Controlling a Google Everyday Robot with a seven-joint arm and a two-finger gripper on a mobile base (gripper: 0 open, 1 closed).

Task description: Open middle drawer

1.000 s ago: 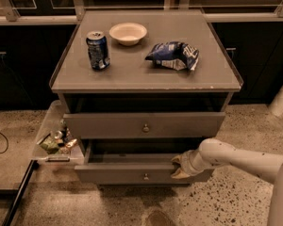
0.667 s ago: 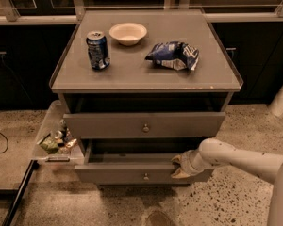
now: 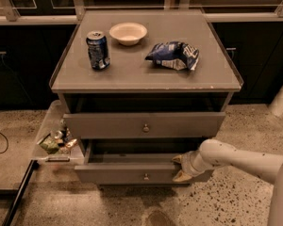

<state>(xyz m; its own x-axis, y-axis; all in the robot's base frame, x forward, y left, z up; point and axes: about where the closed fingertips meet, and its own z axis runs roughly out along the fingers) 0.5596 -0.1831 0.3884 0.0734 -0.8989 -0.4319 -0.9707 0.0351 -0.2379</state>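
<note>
The middle drawer point(image 3: 118, 173) is pulled out at the near, low part of the cabinet, its knob point(image 3: 145, 176) centred on the front. The pincer point(image 3: 178, 168) is set at the right end of that front. Its fingers point(image 3: 177, 159) are held apart, one over the top edge and one against the face. The upper drawer point(image 3: 113, 125) is also drawn out a little. On the bench point(image 3: 146, 76) a can point(image 3: 97, 50), a bowl point(image 3: 128, 33) and a bag point(image 3: 173, 55) are placed.
</note>
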